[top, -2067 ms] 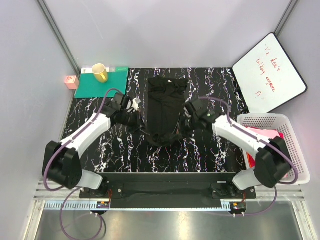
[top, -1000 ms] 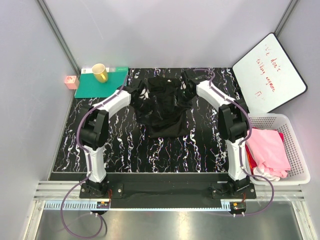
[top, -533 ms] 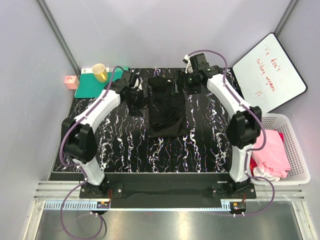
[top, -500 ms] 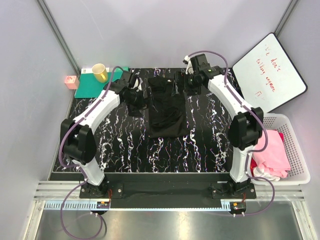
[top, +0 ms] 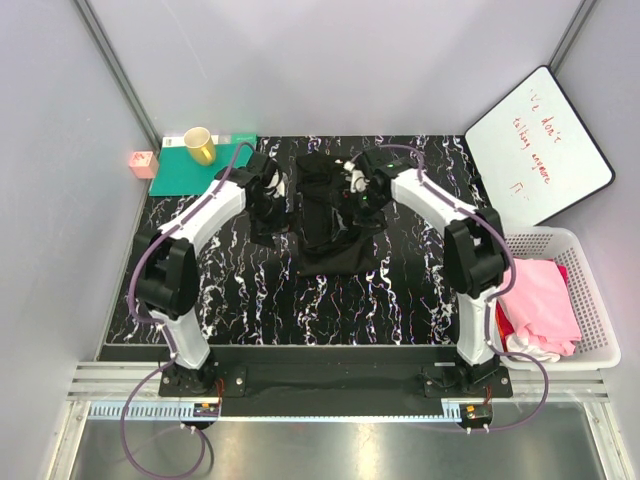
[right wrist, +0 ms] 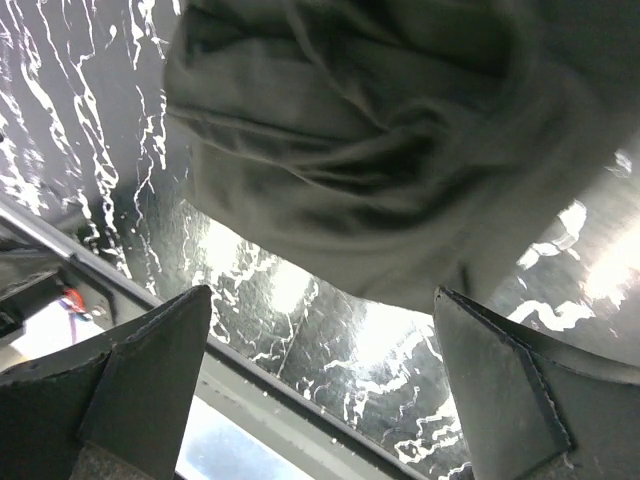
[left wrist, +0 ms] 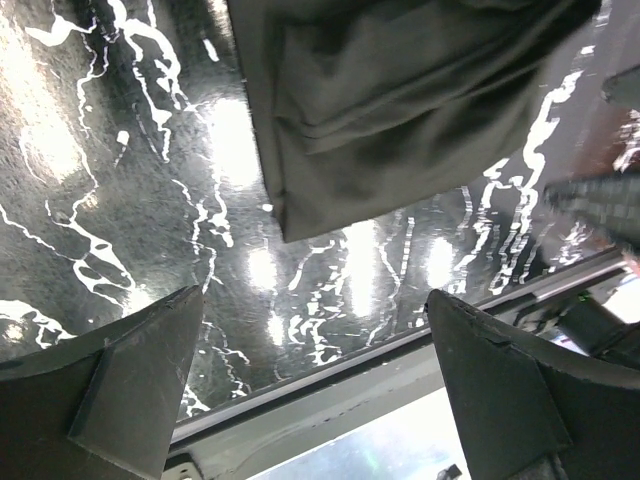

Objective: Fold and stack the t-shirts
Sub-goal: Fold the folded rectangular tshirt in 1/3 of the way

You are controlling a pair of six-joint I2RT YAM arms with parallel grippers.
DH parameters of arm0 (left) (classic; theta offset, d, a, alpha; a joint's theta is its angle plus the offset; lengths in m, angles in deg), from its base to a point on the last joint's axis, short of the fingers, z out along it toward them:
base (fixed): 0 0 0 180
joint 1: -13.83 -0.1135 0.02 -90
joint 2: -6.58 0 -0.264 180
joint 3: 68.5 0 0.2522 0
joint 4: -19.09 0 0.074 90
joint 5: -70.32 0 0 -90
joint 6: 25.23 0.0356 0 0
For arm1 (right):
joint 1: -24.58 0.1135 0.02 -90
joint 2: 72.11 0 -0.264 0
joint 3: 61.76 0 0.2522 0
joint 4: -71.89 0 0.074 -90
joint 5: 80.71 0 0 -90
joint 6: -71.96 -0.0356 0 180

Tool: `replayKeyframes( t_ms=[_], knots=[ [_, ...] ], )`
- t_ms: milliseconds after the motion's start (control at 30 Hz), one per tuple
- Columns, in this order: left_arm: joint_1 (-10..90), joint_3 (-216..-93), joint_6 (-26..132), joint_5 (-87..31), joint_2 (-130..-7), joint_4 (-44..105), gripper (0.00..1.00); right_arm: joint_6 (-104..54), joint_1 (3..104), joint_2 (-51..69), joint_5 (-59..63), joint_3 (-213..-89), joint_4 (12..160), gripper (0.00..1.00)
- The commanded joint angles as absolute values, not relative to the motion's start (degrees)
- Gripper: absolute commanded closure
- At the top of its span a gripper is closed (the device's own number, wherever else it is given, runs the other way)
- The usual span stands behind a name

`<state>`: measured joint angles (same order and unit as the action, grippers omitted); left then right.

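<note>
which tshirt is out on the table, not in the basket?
The black t-shirt, bunched on the marbled tabletop. The pink t-shirt sits in the white basket at the right.

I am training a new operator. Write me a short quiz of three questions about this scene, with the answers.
1. True or false: the yellow cup stands on the green mat.
2. Where does the pink shirt lie? A: on the green mat. B: in the white basket. C: inside the yellow cup.
3. Fill in: the left end effector and the right end effector, both by the black shirt, have their fingers ___ (open or shut).
Key: 1 true; 2 B; 3 open.
</note>
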<state>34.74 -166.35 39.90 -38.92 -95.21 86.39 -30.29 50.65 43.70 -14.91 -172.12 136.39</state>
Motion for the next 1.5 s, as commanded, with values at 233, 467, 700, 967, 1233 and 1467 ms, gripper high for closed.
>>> replayKeyframes(
  t_ms=[233,467,700,967,1233,1467],
  knots=[
    [28.44,-168.74,43.67,-40.42,-99.06,86.73,0.01,-28.15,56.93,51.29,-11.19,-181.78,141.37,0.16],
    [24.65,-168.74,44.99,-40.25,-99.50,87.16,0.01,-28.76,56.93,52.51,-11.36,-183.27,141.99,0.97],
    [23.24,-168.39,45.69,-40.07,-99.68,87.60,0.01,-28.85,56.93,56.12,-12.06,-185.64,142.16,1.00],
    [22.36,-167.43,46.04,-39.63,-99.59,87.60,0.01,-28.76,56.93,63.92,-9.43,-193.90,143.74,1.00],
    [21.75,-164.79,46.75,-39.01,-97.57,87.60,0.01,-30.51,56.31,72.29,4.78,-216.12,144.45,1.00],
    [21.75,-162.68,47.80,-39.54,-97.48,87.34,0.01,-34.04,53.76,73.45,13.34,-227.40,143.75,1.00]
  ],
)
